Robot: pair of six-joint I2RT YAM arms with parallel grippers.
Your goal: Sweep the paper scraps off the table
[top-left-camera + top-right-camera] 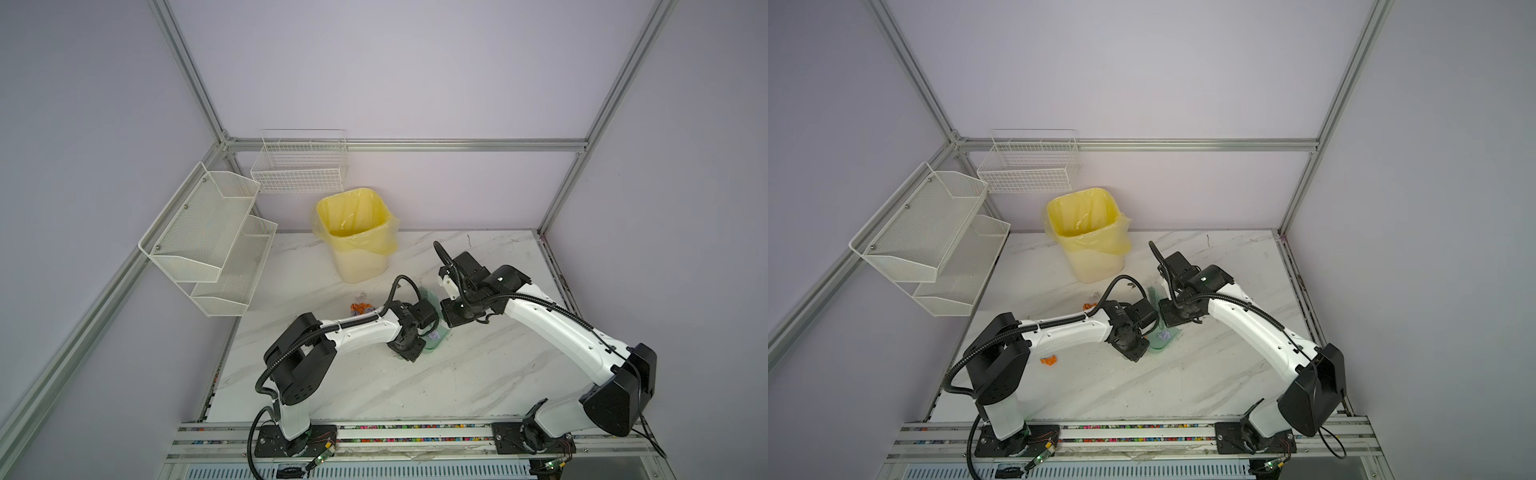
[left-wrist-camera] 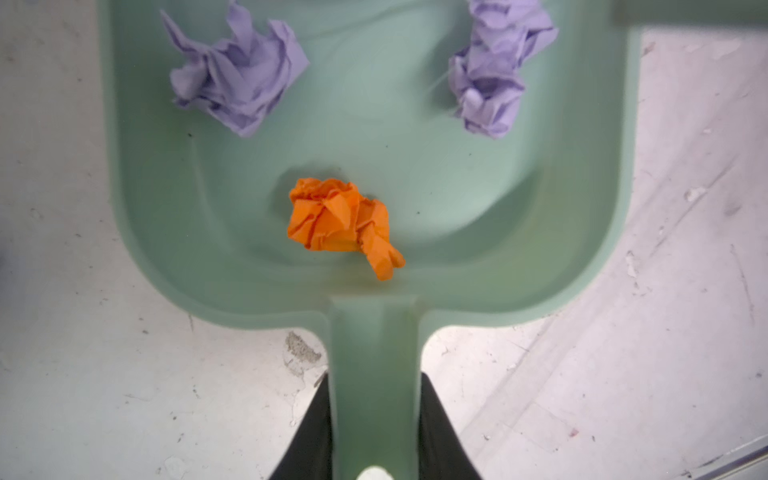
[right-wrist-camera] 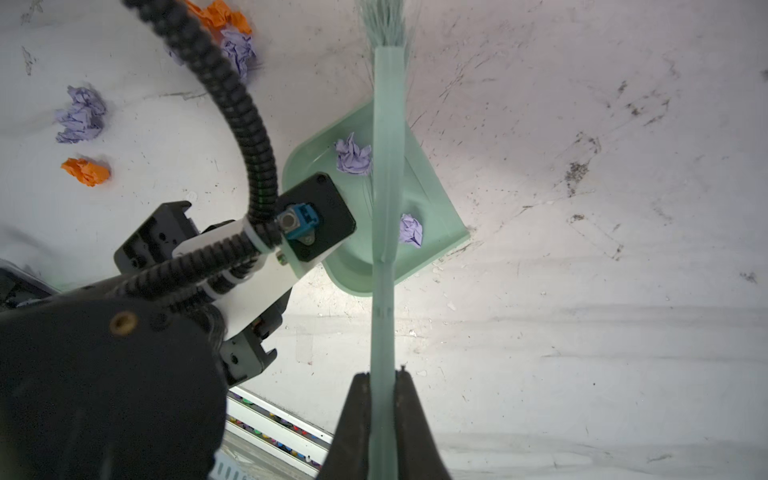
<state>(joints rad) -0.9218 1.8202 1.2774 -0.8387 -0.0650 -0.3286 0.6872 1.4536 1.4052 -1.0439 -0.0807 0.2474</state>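
No lettering, label, brand or number is legible on anything in view.

Soft even light, faint shadows, blurred wrist-view foregrounds.

Left fingers [image 2: 307,432] and right fingers [image 3: 353,424] clamped, the two close together.

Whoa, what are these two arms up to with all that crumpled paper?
They're sweeping up. The left claw grips a mint-green dustpan by its handle. The right claw is shut on a matching brush, held across the pan. Three paper scraps, two purple and one orange, lie in the pan. More scraps lie loose on the table, and a yellow-lined bin stands at the back.
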